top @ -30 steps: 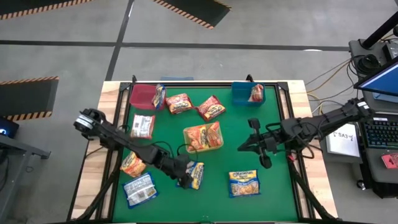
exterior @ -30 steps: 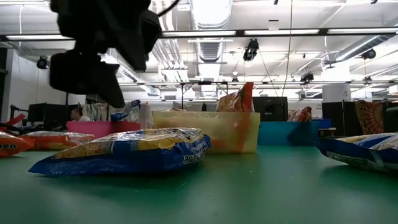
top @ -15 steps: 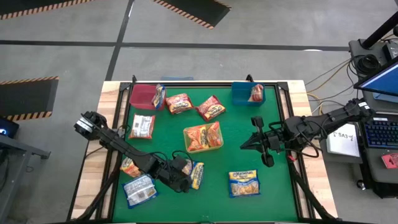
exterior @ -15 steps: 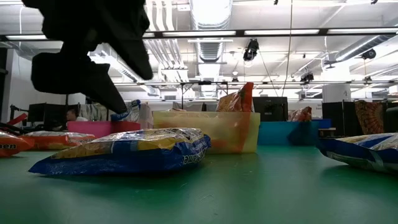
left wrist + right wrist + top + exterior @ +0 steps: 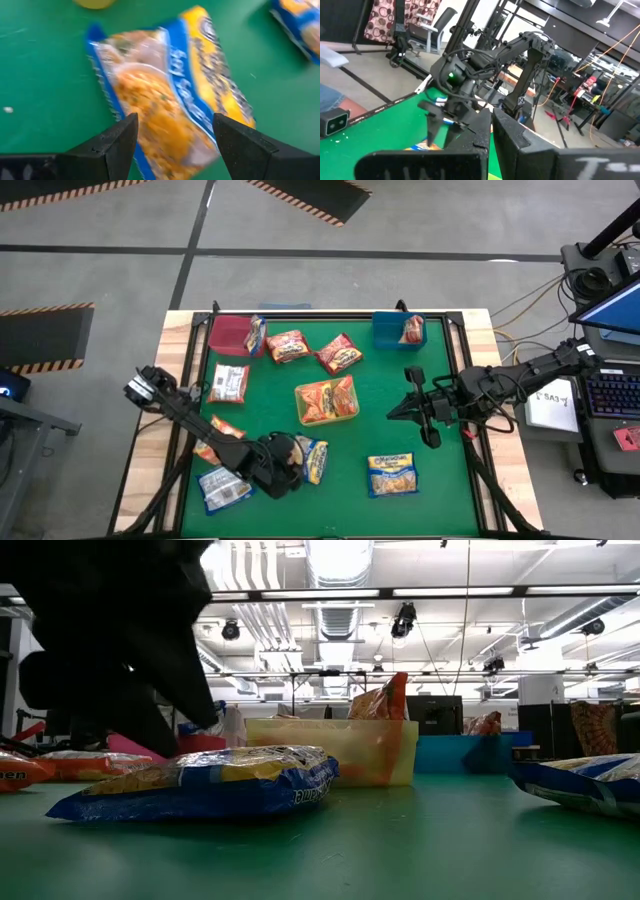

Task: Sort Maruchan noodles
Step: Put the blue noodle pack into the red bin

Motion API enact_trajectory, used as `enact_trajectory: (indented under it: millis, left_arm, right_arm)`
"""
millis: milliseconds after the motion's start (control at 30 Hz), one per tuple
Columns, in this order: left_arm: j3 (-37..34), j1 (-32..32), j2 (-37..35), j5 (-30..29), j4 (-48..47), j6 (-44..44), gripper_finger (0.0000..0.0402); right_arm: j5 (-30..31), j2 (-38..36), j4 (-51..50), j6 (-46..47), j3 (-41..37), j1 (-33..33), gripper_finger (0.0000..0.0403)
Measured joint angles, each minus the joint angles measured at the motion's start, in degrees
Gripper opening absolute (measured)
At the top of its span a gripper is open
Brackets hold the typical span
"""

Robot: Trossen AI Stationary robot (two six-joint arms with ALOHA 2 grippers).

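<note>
The left gripper (image 5: 172,145) stands with its jaws spread wide and nothing between them, poised directly over a blue-and-yellow noodle packet (image 5: 172,97) that lies flat on the green table (image 5: 45,75). In the wrist view the packet runs lengthwise away from the fingers (image 5: 107,145), with one finger to each long side, so the jaws straddle its narrow width. In the high view the same gripper (image 5: 283,467) sits just beside the packet (image 5: 314,460), near the table's front edge.

Handling assessment: the packet looks light, with a crinkly plastic wrap that is likely slippery and gives under pressure, around a brittle noodle block that could crack if squeezed hard. The best hold appears to be across the short width near the middle, where the block backs the wrap; a pinch at the sealed end flap risks slipping or tearing. Lying flat, it offers little edge height, so the fingers would need to come down close to the table surface.

The right gripper (image 5: 410,408) is clenched on nothing and waits well apart, over the right half of the table. Other packets lie scattered ahead of the left gripper, some in bins.
</note>
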Motion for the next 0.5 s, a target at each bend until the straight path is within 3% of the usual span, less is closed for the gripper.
enact_trajectory:
  millis: [500]
  left_arm:
    - [-1.40,1.55,0.23,0.00,-0.58,-5.52,0.0241]
  right_arm:
    - [-0.02,0.04,-1.23,3.59,0.02,0.00,0.0009]
